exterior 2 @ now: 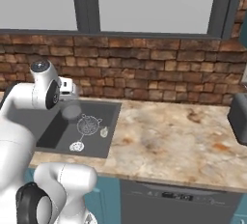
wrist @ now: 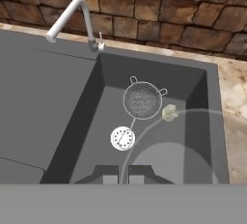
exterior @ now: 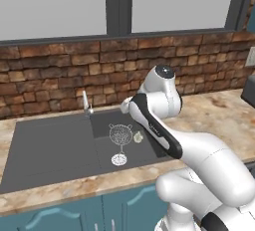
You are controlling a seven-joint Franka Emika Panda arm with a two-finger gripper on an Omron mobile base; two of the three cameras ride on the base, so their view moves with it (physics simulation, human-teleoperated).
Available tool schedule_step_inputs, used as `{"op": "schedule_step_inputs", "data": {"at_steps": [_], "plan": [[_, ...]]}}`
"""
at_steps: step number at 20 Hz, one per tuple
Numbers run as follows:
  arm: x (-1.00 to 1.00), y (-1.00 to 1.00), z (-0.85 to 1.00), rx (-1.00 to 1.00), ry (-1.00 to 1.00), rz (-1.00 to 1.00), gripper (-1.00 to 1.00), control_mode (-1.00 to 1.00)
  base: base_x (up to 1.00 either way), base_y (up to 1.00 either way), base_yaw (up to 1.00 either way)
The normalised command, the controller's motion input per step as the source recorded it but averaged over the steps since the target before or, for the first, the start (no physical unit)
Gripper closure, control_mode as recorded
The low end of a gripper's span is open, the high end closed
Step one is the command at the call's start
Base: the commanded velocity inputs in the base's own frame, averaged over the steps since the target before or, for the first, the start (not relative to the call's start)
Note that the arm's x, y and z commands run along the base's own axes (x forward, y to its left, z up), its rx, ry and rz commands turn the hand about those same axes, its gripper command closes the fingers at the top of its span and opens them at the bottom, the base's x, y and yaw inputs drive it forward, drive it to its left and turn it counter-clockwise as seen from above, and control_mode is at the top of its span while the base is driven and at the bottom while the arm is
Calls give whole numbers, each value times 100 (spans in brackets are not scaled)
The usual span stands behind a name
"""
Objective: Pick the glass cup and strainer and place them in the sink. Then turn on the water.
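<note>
There is one sink (wrist: 58, 102) with one silver faucet (wrist: 72, 18) and one round drain (wrist: 122, 138). Inside it there is one strainer (wrist: 142, 100), one small pale object (wrist: 169, 113) beside the strainer, and one glass cup (wrist: 173, 158). One worktop (exterior 2: 173, 146) surrounds the sink. One dark appliance (exterior 2: 239, 117) stands at the right edge.
</note>
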Motion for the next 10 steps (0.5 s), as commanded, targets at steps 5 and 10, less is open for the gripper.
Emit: {"op": "schedule_step_inputs", "data": {"at_steps": [5,10], "plan": [[0,0,0,0,0,0,100,100,56,37,0],[0,0,0,0,0,0,100,100,61,21,0]]}}
